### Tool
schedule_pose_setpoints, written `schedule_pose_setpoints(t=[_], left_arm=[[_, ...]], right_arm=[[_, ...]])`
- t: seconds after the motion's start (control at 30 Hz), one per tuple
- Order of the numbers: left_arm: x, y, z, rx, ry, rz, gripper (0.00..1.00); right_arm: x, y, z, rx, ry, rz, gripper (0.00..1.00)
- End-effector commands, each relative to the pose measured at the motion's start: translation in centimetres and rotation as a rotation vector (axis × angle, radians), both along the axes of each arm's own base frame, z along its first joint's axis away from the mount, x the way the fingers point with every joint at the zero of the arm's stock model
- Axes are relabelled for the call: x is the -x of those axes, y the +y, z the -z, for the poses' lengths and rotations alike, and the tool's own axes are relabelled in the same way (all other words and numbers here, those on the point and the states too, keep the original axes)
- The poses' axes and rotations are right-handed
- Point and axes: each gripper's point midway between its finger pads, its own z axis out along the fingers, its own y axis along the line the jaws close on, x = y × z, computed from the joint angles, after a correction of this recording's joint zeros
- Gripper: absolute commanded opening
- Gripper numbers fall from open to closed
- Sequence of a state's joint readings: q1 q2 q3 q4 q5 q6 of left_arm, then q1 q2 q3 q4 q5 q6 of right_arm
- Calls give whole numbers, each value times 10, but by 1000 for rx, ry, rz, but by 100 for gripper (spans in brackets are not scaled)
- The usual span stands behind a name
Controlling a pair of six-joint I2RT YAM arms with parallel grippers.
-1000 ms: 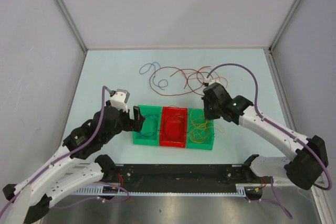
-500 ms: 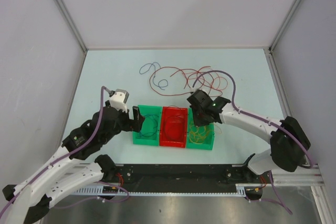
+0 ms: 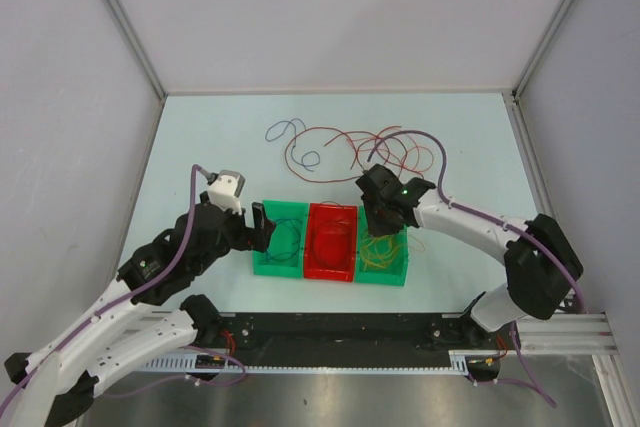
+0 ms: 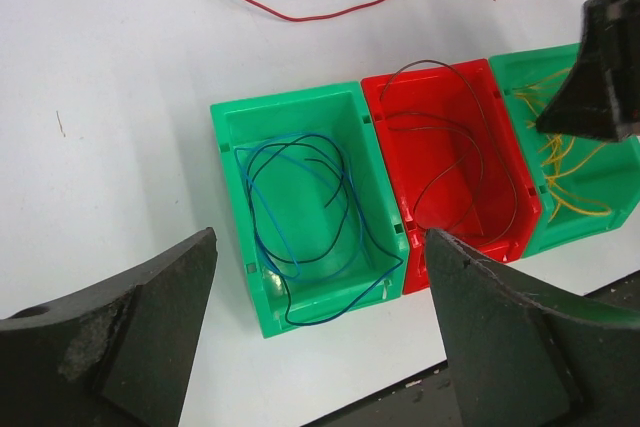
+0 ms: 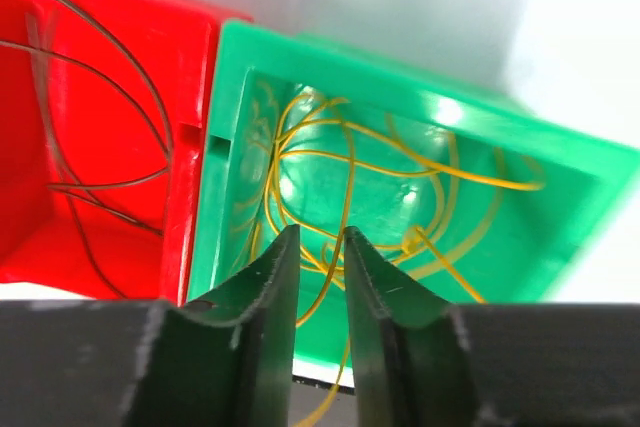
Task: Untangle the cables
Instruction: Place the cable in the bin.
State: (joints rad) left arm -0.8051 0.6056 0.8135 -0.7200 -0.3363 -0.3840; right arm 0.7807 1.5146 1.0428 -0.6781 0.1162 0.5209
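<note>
A tangle of loose red and blue cables (image 3: 345, 147) lies on the table behind three bins. My right gripper (image 3: 383, 222) hangs over the right green bin (image 3: 400, 269). In the right wrist view that gripper (image 5: 320, 235) stands narrowly open, and a yellow cable (image 5: 352, 177) runs loosely down through the gap into the bin's coil of yellow cables. My left gripper (image 3: 262, 227) hovers wide open at the left green bin (image 4: 290, 97), which holds blue cables (image 4: 262, 209); nothing is between the left gripper's fingers (image 4: 320, 247).
The red bin (image 4: 383, 137) between the two green ones holds thin dark cables (image 4: 470, 137). The bins stand in a row near the table's front edge, just ahead of the black base rail (image 3: 340, 332). Grey walls enclose the table on three sides.
My right gripper shifted a little leftward and sank lower over the right green bin, and its jaws have parted slightly. The left arm has not moved.
</note>
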Motion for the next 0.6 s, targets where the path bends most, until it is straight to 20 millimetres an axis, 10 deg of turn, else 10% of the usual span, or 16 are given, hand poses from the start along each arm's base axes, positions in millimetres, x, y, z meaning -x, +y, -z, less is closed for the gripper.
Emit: schedule_pose_setpoints(t=[0.0,0.27,0.57], left_arm=[[-2,0,-4,11,-17,-5,90],[-2,-1,-2,4,-10,-1,90],[-2,0,-3,8,-15,-6,90]], right_arm=[[-20,-16,-57,-21,-139,40,34],[-28,-86,-81,40,-169,258,47],[2,-111,-48,16,-27,433,50]])
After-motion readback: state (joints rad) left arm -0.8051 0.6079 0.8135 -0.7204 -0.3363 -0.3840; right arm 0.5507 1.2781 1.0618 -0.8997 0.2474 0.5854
